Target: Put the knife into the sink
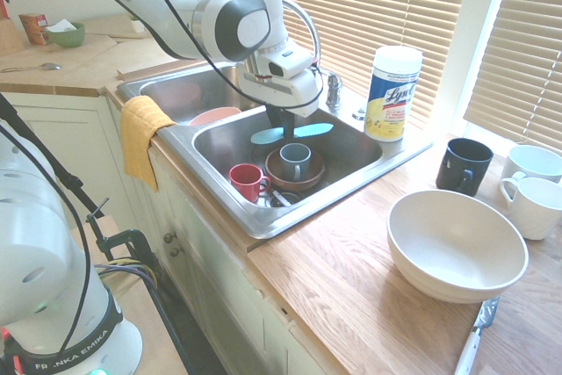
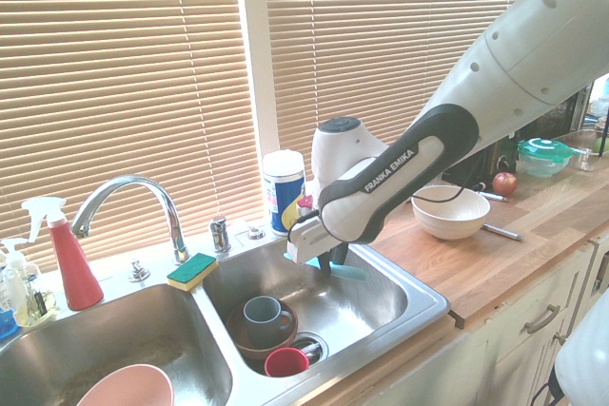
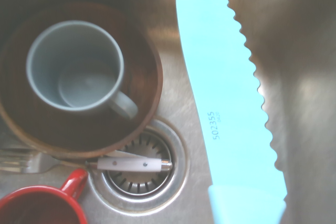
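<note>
gripper (image 1: 286, 126) clamps knife (image 1: 291, 133) level; inside sink (image 1: 356, 142), above bowl (image 1: 294, 175)

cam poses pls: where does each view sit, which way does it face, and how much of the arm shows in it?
First exterior view: at the counter's room side, facing the window blinds; sees the sink, white bowl, and the arm entering from the left with the gripper holding the knife.
Second exterior view: also at the room side, across the sink from the faucet; arm enters from the right.
Wrist view: looks straight down at the drain, grey mug, knife blade; no arm visible.
Shared: sink, knife, red mug.
</note>
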